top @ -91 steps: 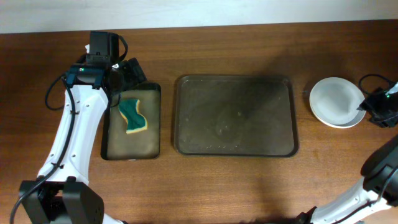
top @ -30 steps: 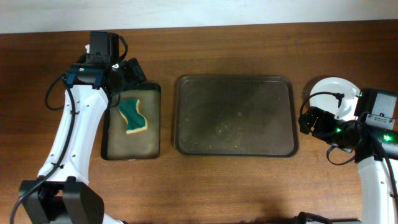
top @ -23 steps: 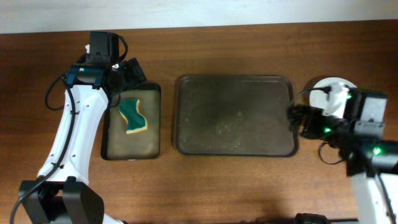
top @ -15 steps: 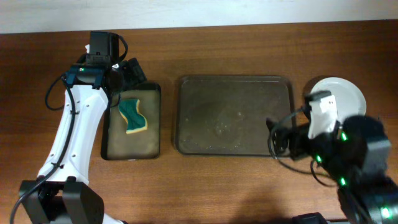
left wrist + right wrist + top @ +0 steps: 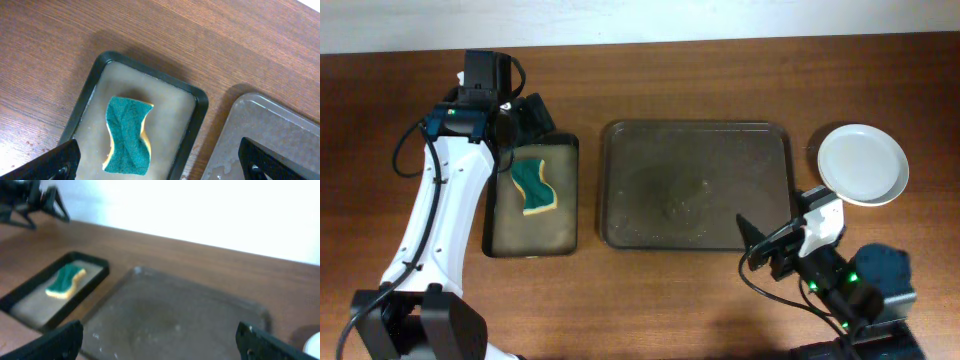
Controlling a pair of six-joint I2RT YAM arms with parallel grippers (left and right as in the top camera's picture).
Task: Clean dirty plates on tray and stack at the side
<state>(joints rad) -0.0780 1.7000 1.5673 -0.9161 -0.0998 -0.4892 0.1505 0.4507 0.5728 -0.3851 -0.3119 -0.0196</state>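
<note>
The plates (image 5: 863,164) lie as one round white stack on the table, right of the tray (image 5: 620,190); I cannot tell how many there are. The tray is large, dark and wet, with a bare bed; it also fills the right wrist view, tray (image 5: 175,315). My right gripper (image 5: 761,248) hangs open and holds nothing over the tray's front right corner, well apart from the plates; right gripper (image 5: 161,342). My left gripper (image 5: 527,122) is open above the far end of the small black tray, over the sponge; left gripper (image 5: 161,164).
A green and yellow sponge (image 5: 535,187) lies in soapy water in the small black tray (image 5: 496,240), left of the big tray; sponge (image 5: 128,136). A strip of bare wood (image 5: 210,145) separates the two trays. Light wall runs along the table's far edge.
My right arm has swung away from the plates towards the table's front, ending over the tray's front right corner and uncovering the stack. The left arm and sponge have not moved.
</note>
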